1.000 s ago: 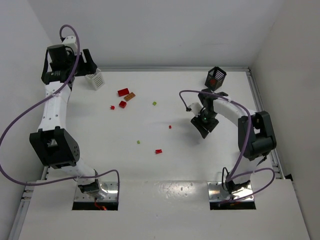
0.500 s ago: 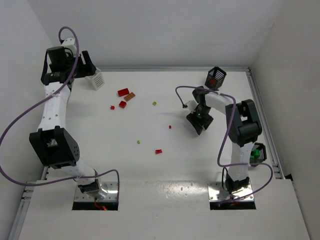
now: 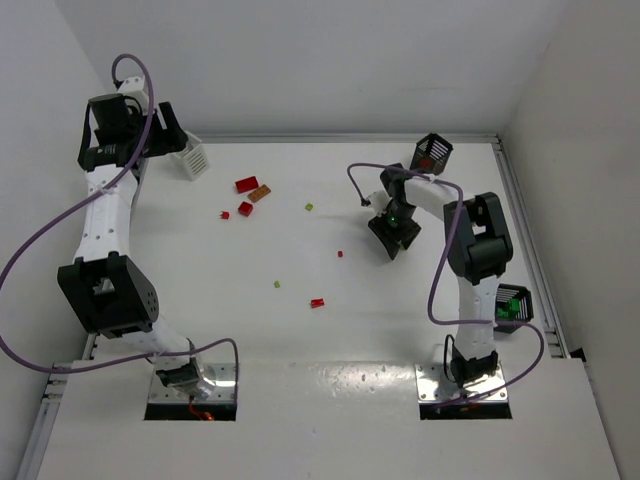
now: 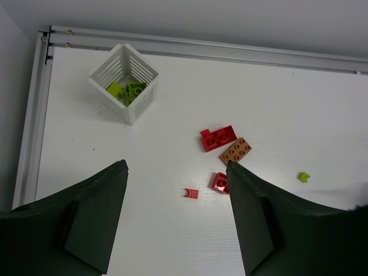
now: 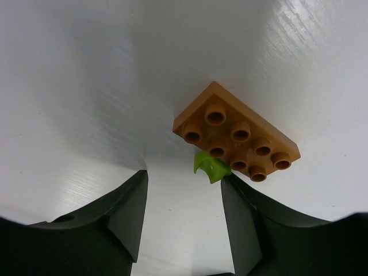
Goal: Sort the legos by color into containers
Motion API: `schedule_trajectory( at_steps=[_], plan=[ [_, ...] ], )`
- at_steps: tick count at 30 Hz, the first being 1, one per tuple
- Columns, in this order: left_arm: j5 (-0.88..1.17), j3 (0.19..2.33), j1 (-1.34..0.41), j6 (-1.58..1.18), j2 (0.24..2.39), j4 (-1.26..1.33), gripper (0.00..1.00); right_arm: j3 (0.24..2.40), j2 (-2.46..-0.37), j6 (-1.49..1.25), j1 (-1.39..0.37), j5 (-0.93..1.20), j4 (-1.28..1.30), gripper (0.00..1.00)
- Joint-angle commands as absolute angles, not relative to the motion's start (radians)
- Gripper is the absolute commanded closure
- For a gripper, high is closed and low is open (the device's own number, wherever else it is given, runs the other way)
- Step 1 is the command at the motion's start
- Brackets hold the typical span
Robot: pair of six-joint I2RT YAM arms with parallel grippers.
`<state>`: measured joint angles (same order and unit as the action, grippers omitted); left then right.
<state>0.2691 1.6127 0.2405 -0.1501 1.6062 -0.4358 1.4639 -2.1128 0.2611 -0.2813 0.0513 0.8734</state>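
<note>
Both spread and empty: right gripper (image 5: 183, 190) over an orange-brown plate (image 5: 236, 138), left gripper (image 4: 175, 172) near the white basket (image 4: 140, 105) at the table's (image 4: 299, 103) far-left corner.

Robot lab test cell, white table (image 3: 250, 335), plain white walls (image 3: 320, 70), aluminium edge rail (image 3: 340, 138), bolted arm bases (image 3: 218, 378)

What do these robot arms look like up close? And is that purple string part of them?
The left arm and right arm are white tube-like links joined by chunky black housings. The string is a purple cable, one looping loosely along each arm. The left gripper and right gripper each have two broad, dark, wedge-shaped fingers.
</note>
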Motion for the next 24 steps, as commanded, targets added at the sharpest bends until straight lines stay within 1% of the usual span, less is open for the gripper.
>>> schedule_trajectory(
  at_steps=[1, 9, 12, 15, 16, 21, 24],
  plan=[
    [0.273, 1.626, 0.255, -0.147, 1.595, -0.410, 0.25, 1.485, -2.151, 0.259, -0.281, 0.054, 0.833, 0.46],
    [0.264, 1.635, 0.255, -0.147, 1.595, -0.410, 0.25, 1.539, -2.200, 0.239, -0.281, -0.061, 0.811, 0.46],
    [0.255, 1.635, 0.255, -0.147, 1.595, -0.410, 0.25, 1.549, -2.200, 0.239, -0.281, -0.034, 0.811, 0.44],
    [0.255, 1.635, 0.255, -0.147, 1.595, -0.410, 0.25, 1.559, -2.209, 0.239, -0.281, -0.012, 0.821, 0.50],
    [0.255, 1.635, 0.255, -0.147, 1.595, -0.410, 0.25, 1.559, -2.209, 0.239, -0.290, -0.002, 0.821, 0.53],
    [0.255, 1.626, 0.255, -0.147, 1.595, -0.410, 0.25, 1.516, -2.187, 0.258, -0.290, 0.011, 0.830, 0.58],
    [0.293, 1.580, 0.255, -0.147, 1.595, -0.384, 0.25, 1.506, -2.178, 0.268, -0.290, 0.032, 0.830, 0.63]
  ],
)
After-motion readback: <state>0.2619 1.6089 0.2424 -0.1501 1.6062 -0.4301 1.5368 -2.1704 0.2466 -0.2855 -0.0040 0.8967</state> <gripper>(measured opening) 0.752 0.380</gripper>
